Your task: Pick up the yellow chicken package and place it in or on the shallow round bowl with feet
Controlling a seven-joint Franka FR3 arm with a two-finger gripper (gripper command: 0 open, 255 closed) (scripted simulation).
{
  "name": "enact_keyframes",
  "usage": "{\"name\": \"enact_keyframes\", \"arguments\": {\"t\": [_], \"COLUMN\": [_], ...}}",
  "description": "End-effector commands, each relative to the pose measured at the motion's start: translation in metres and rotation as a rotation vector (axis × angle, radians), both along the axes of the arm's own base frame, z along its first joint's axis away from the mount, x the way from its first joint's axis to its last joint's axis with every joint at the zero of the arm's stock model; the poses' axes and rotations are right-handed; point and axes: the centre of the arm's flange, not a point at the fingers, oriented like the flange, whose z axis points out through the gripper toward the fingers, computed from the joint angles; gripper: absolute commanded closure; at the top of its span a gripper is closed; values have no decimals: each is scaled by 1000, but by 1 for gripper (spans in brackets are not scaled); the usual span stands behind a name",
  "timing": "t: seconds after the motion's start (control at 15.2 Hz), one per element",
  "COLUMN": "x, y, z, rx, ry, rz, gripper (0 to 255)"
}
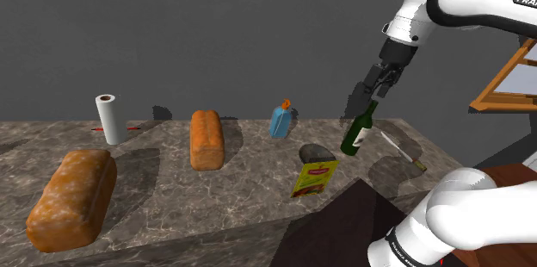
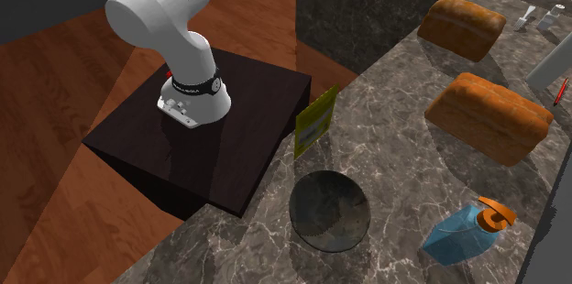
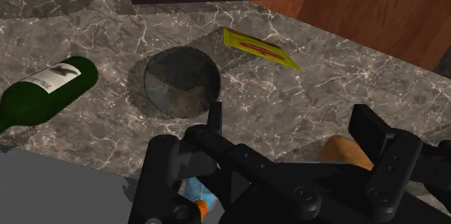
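- While reaching out over the marble counter (image 1: 172,179) in the shoulder view, hanging the black gripper (image 1: 379,84) above a green wine bottle (image 1: 360,129), overlapping its neck from this angle.
- Showing the yellow chicken package (image 1: 314,177) propped on edge near the counter's front, just before the shallow dark bowl (image 1: 317,152); lining up a blue bottle (image 1: 280,121), a small bread loaf (image 1: 205,139), a paper towel roll (image 1: 108,119) and a large bread loaf (image 1: 73,196) toward that view's left.
- Looking down in the second exterior view, catching the package (image 2: 315,122) standing upright at the counter's edge, between the dark stand (image 2: 238,145) and the bowl (image 2: 330,211), just beside the bowl yet apart from it.
- Peering along the hand in the wrist view, spreading the two fingers (image 3: 162,172) wide and clasping nothing, well above the bowl (image 3: 181,82); framing the package (image 3: 260,48) just beyond the bowl, untouched, and the wine bottle (image 3: 47,89) standing upright at the bowl's other flank.
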Motion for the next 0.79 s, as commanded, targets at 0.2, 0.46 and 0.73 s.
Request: {"name": "enact_keyframes", "arguments": {"t": [0.2,0.46,0.73], "x": [-1,-2,-1], "y": [-3,-7,-11], "z": [-39,-92,-144], "rx": [-2,-4,-6], "ry": [-10,-23,-36], "rz": [178,414,651], "gripper": [0,0,0]}}
